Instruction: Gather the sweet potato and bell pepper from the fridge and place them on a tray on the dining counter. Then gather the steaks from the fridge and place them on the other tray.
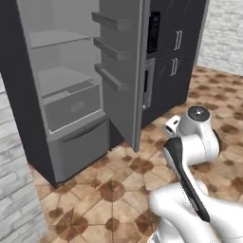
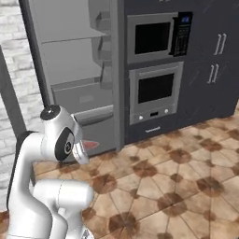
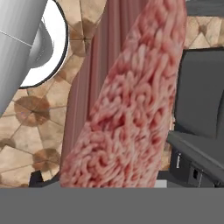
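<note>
A steak (image 3: 131, 109), a marbled pink-red slab, stands on edge close before the hand camera, with my gripper (image 3: 109, 181) shut on its lower part. In the right base view the steak (image 2: 90, 144) shows as a small red sliver beside the folded arm, low and in front of the fridge (image 2: 70, 70). The grey fridge (image 1: 66, 95) stands open, its door (image 1: 124, 71) swung out to the right, and its shelves and drawer look bare. The sweet potato, bell pepper, trays and dining counter are out of view.
Dark wall cabinets with a built-in microwave (image 2: 156, 37) and oven (image 2: 156, 88) stand right of the fridge. A white brick wall (image 1: 14, 190) closes the left side. Brown tiled floor (image 2: 177, 186) stretches to the right.
</note>
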